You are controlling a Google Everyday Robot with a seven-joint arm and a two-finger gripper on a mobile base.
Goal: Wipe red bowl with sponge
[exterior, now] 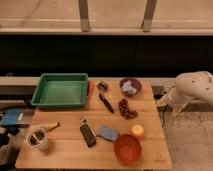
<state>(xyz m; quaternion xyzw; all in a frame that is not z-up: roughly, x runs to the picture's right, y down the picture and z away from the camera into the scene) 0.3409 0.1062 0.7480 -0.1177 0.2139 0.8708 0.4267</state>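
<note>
The red bowl [127, 148] stands upright near the front edge of the wooden table [65, 155], right of centre. Just behind and left of it the blue-grey sponge [107, 132] lies flat on the wood, free of any grip. My white arm [196, 84] hangs beyond the table's right side. Its lower end, where the gripper [165, 101] is, points toward the table's right edge, well away from bowl and sponge. Nothing shows in the gripper.
An orange fruit [137, 131] sits right behind the bowl. A black remote-like object [88, 135] lies left of the sponge. Farther back are dark grapes [127, 108], a purple bowl [130, 87], a black utensil [104, 97] and a green tray [61, 90]. A clear cup [37, 139] stands front left.
</note>
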